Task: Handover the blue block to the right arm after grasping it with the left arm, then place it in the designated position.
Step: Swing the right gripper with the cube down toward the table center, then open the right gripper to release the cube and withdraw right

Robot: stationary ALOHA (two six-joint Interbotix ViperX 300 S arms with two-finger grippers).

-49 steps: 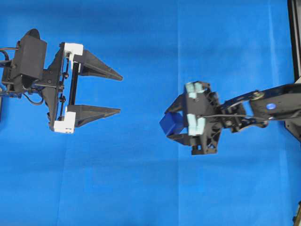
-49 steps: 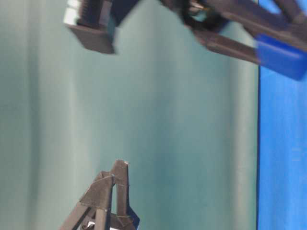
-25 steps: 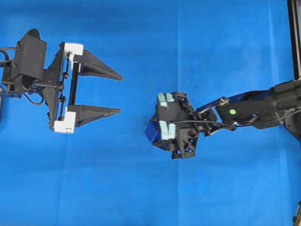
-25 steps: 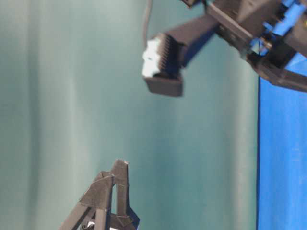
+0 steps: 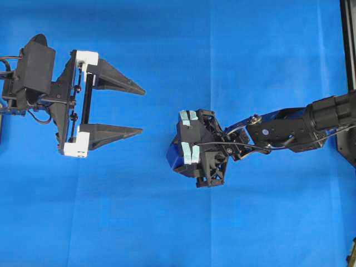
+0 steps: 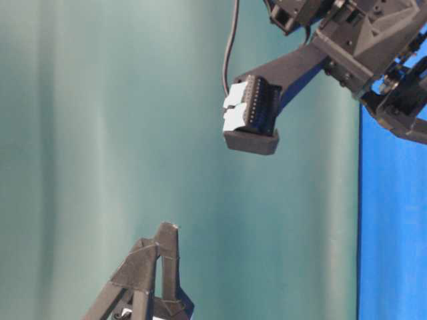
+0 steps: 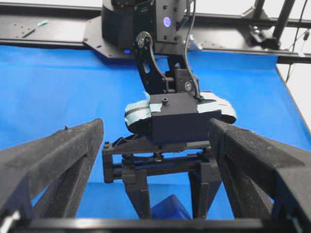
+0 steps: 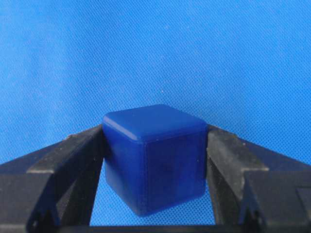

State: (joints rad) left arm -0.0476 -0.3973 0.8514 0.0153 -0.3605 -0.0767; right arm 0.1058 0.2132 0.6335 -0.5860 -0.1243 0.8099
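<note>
The blue block is a small dark-blue cube, pinched between the two black fingers of my right gripper near the middle of the blue cloth. In the right wrist view the block fills the gap and both pads press its sides, so that gripper is shut on it above the cloth. My left gripper, with white brackets on its rail, stays wide open and empty to the left, well apart from the block. In its own view the left gripper frames the right gripper and the block.
A black frame rail runs down the right edge of the cloth. A black frame borders the cloth's far side in the left wrist view. The right arm's wrist hangs against a plain teal backdrop.
My right gripper has carried the block to the left and slightly forward, tilting over it to point down at the cloth. The left gripper has not moved.
</note>
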